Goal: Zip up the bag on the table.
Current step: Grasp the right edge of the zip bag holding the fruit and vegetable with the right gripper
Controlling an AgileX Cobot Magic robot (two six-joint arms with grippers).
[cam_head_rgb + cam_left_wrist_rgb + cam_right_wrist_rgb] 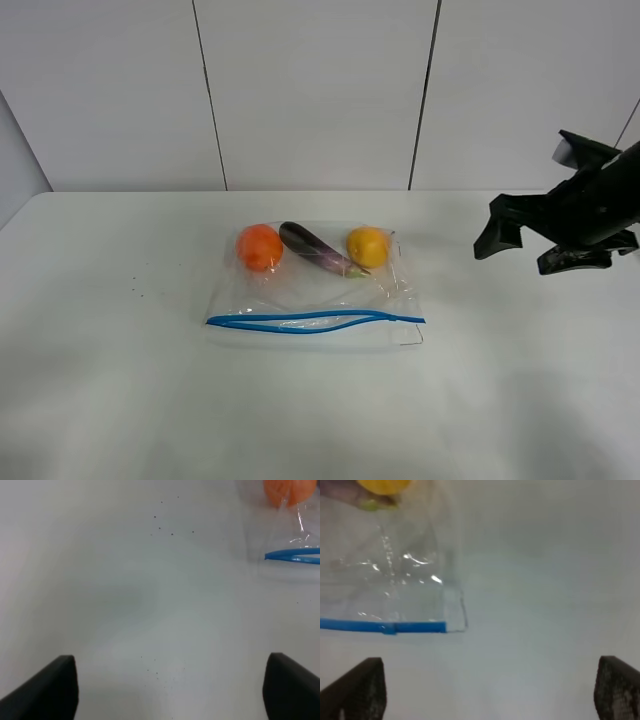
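well, left gripper and right gripper are both hanging wide apart, empty; i'd be pinning one bag corner, then pinching along the gaping blue strip.

Clear bag with blue zipper strip on white table

The right arm comes in at three o'clock. Its right hand points toward nine o'clock, with its two fingers spread wide and holding nothing. The left hand has its fingers spread wide too, holding nothing.
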